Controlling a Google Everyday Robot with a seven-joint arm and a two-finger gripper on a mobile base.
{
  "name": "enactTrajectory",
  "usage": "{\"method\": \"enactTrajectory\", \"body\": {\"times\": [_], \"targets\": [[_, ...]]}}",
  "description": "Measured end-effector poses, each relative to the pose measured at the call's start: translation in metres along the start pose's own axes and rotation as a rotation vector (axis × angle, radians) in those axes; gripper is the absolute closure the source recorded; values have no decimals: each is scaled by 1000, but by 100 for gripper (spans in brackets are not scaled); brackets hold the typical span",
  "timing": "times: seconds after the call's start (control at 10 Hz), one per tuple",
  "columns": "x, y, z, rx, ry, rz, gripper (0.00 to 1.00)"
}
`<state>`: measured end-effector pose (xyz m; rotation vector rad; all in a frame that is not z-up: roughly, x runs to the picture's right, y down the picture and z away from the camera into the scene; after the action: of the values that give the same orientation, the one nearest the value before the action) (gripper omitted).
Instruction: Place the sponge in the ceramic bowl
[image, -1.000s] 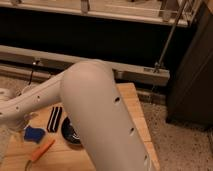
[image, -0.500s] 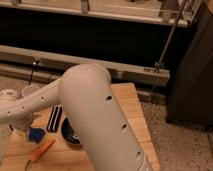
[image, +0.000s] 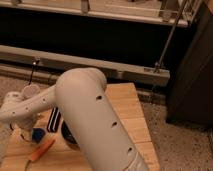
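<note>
**Desk:** Now, where do the fingers stand?

**Photographer:** The gripper hangs low at the near-left corner of the wooden table. Its fingers are spread wide, with nothing pinched between them.

**Desk:** And the sponge?

**Photographer:** The sponge lies just right of the fingers, flat on the boards and apart from them. It is not in the ceramic bowl. The bowl sits one place farther right, near the sponge, and most of its rim is hidden under the white arm.

**Desk:** Why so wide a spread?

**Photographer:** My reading is that a soft block lying flat needs fingers set wider than itself before they can come down on either side. That fits a reach for the sponge.

**Desk:** What crowds the fingers?

**Photographer:** An orange stick lies on the near side of the sponge, just beside it. A striped piece lies flat on the far side, towards the bowl. A white cup stands beyond the fingers, by the forearm.

**Desk:** Is there room to move?

**Photographer:** It is tight around the sponge, with the stick, the striped piece and the bowl's rim on three sides. The open side faces the fingers. The table's left edge runs close by them. Bare boards stretch right past the arm to the far edge, short of a dark cabinet. Any carry looks short, up and over the rim.
</note>
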<state>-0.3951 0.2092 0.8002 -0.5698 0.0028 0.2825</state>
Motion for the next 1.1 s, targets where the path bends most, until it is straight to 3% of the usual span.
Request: {"method": "enactTrajectory", "body": {"times": [0.3,0.4,0.9,1.1], "targets": [[0,2,13,-13,15,-13,22],[1,1,15,-13,19,-14,28],[2,5,20,-12,54,-46,80],[4,4,20,-8,68,-51,96]]}}
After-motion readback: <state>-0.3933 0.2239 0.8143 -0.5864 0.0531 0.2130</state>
